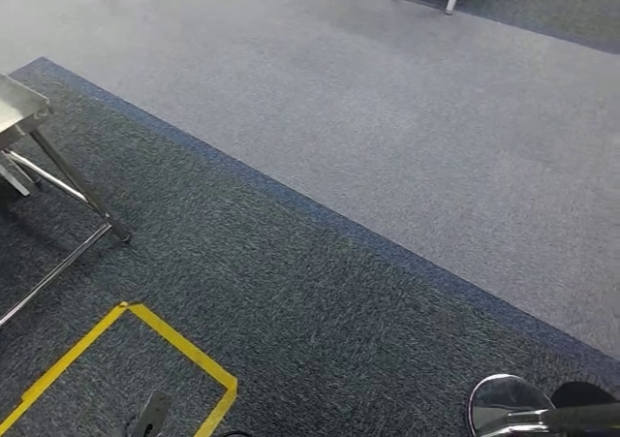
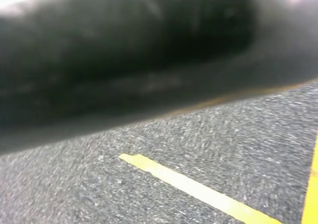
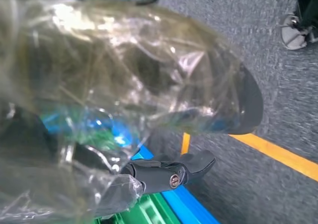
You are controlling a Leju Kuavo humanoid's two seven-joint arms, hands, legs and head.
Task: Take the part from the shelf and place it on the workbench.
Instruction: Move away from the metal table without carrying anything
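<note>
Holding the part (image 3: pixel 123 80) in its crinkly plastic bag, the right hand (image 3: pixel 165 177) should grip tight and stay steady while the robot walks over the carpet (image 1: pixel 307 301) to the workbench.

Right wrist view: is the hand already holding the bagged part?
Yes, the right hand grips a dark part wrapped in a clear plastic bag, carried above the grey carpet with its yellow tape line.
</note>
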